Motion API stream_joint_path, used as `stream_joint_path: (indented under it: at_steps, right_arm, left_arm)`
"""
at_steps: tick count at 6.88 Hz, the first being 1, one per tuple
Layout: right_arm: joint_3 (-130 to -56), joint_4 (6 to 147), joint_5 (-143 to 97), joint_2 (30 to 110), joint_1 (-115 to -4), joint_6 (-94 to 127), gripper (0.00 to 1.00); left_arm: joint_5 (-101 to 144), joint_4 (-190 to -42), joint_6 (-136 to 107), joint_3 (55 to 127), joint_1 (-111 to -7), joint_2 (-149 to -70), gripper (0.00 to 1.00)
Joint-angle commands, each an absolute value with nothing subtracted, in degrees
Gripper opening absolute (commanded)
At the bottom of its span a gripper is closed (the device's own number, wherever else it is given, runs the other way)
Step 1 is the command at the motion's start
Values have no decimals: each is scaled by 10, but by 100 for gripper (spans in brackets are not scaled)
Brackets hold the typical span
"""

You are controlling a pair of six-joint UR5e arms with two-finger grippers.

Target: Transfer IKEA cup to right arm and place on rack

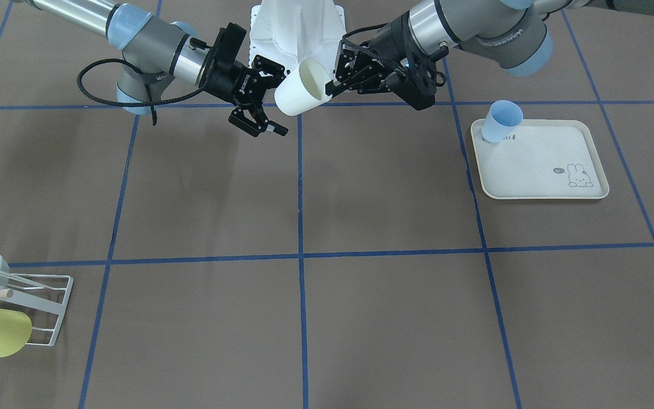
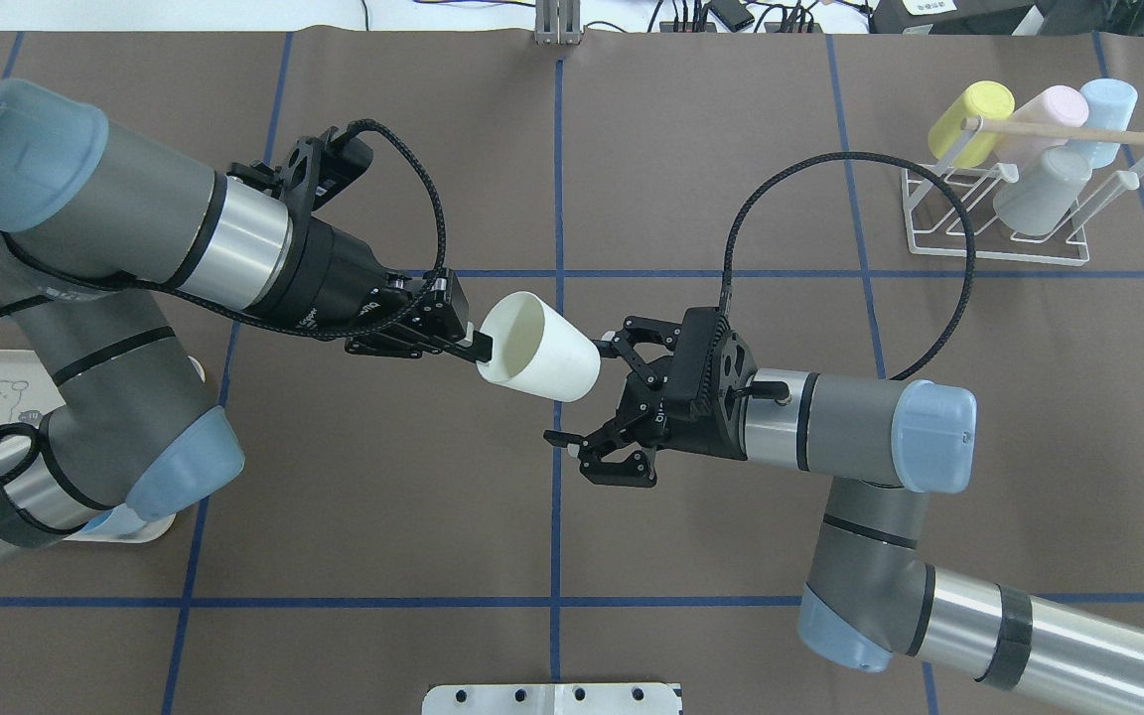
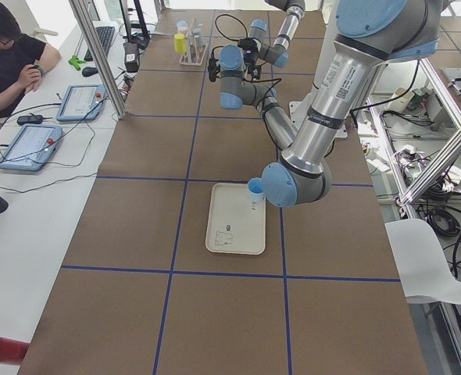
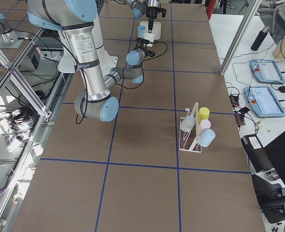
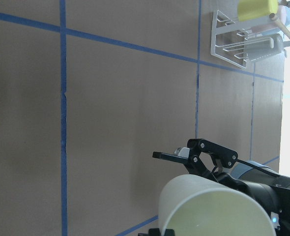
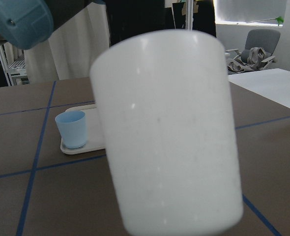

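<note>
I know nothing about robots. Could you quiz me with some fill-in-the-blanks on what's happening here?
The left gripper pinches the white cup by its ___.
The right gripper, near the cup's base, is ___.
The rack holds ___ cups.
Missing words: rim; open; four.

1. The table (image 2: 711, 477) is matt brown, crossed by a grid of blue tape lines.
2. The white cup (image 2: 540, 348) is a plain off-white, inside and out.
3. The left arm (image 2: 135, 228) and the right arm (image 2: 860, 422) are silver-grey with pale blue joint caps. The left gripper (image 2: 478, 350) and the right gripper (image 2: 577, 390) are black.
4. The tray (image 1: 531, 165) is cream, with a small grey line-drawn rabbit (image 1: 579, 176) at one corner.
5. The blue cup (image 1: 501, 121) at the tray's opposite corner is light blue.
6. The rack (image 2: 989, 255) is white wire with a light wooden dowel (image 2: 1078, 131). It carries a yellow cup (image 2: 974, 119), a pink cup (image 2: 1049, 107), a pale blue cup (image 2: 1108, 99) and a grey cup (image 2: 1039, 194).
</note>
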State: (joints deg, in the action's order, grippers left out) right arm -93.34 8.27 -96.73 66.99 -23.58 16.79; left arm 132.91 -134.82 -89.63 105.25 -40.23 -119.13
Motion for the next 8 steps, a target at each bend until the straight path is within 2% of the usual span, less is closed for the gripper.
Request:
stream_joint_path:
  at_steps: [1, 5, 8]
  right_arm:
    - [-933, 77, -967, 670, -236, 168, 98]
    - [-933, 77, -967, 670, -236, 168, 98]
    - [-934, 76, -967, 670, -236, 168, 92]
  left_arm:
    - [1319, -1348, -896, 1042, -395, -1196, 0]
    - [1308, -1348, -896, 1032, -381, -1199, 0]
    - [1303, -1348, -896, 1031, -376, -1198, 0]
